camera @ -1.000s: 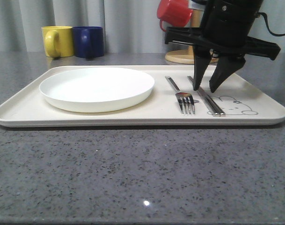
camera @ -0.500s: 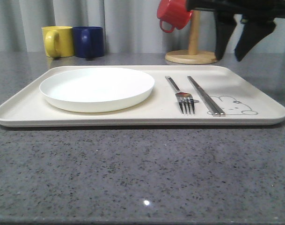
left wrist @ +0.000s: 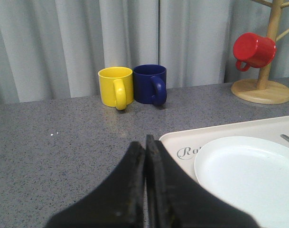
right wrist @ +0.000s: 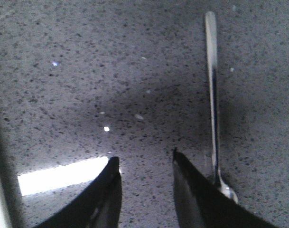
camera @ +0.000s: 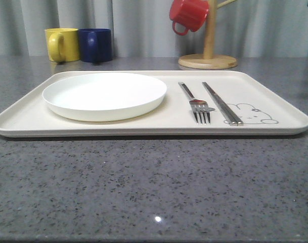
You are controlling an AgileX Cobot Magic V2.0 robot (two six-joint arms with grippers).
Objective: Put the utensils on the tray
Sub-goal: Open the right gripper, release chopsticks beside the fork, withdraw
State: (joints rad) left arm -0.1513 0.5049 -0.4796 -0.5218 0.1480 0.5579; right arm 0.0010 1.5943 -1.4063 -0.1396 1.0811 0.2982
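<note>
Right arm's gone from over the tray since half a second ago. Its gripper (right wrist: 144,190) hangs over bare grey countertop (right wrist: 87,71), fingers apart, spoon (right wrist: 213,104) lying just beside one. Left gripper (left wrist: 145,190) is pressed together, holding nothing. On the cream tray (camera: 143,126) sit the white plate (camera: 104,95), fork (camera: 194,101) and chopsticks (camera: 222,104). Behind: yellow mug (camera: 61,44), blue mug (camera: 95,44), red mug (camera: 189,14) hanging on the wooden stand (camera: 208,59).

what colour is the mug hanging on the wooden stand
Red; the hanging mug shows best in the left wrist view.
</note>
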